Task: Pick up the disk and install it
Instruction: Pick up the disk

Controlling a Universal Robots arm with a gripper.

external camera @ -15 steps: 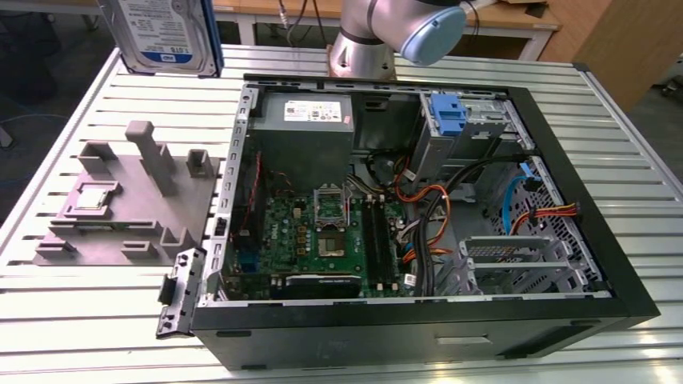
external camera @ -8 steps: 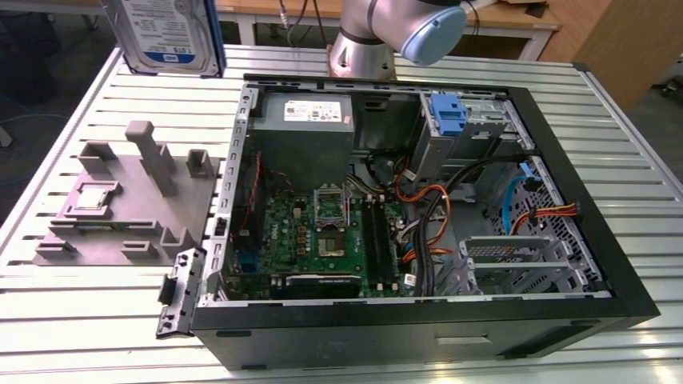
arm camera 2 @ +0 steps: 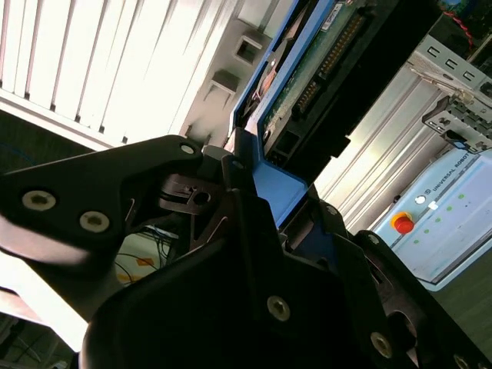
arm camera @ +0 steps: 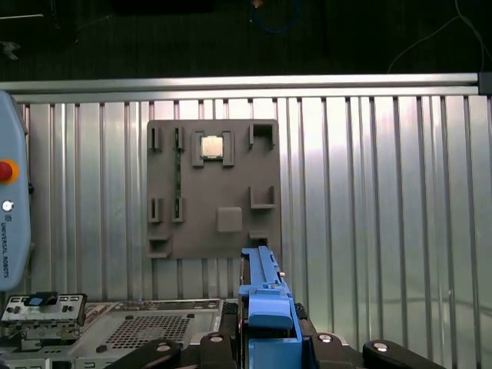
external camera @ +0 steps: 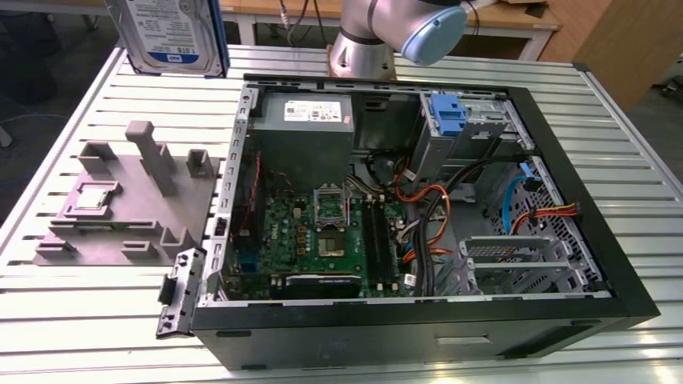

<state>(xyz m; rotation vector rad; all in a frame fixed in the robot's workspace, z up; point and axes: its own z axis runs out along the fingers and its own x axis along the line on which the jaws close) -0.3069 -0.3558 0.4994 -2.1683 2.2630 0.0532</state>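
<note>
My black claw (arm camera: 265,344) is closed on the disk (external camera: 171,32), gripping its smooth blue plastic frame. The disk is a flat silver metal rectangle with a white-and-blue label. It hangs upright above the grooved metal table (external camera: 85,320), apart from the open computer case (external camera: 597,264).

The robot's silver-grey tubular arm (external camera: 361,44), its joint capped by a round pale-blue cover (external camera: 433,34), carries a matte black tool (arm camera 2: 265,184) of angular linked plates studded with small silver screws (arm camera 2: 277,307) and pivot pins.
</note>
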